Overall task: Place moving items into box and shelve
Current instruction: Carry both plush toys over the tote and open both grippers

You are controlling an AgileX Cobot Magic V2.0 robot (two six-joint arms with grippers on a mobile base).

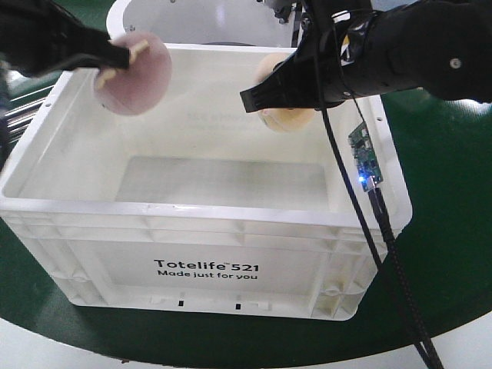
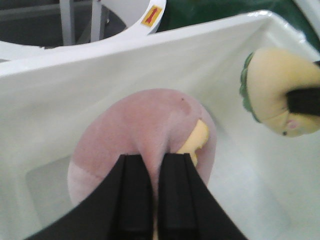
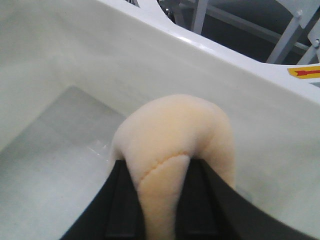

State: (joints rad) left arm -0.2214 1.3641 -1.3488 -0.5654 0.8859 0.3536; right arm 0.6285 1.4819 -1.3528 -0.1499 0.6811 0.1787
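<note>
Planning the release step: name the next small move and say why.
Probably open both claws. The left claw pinches the pink plush and the right claw the tan plush, both hanging above the white box's bare floor, so they should drop in.

— How much of the tan bun [image 1: 296, 119] shows from the front?
— Little: the right jaws cover its middle, and the right wrist view's bottom edge cuts it off.
— And the left side?
— The left arm [image 1: 38, 34] is blurred and cropped at the edge. The left jaws hide the lower part of the pink plush [image 2: 145, 125].
</note>
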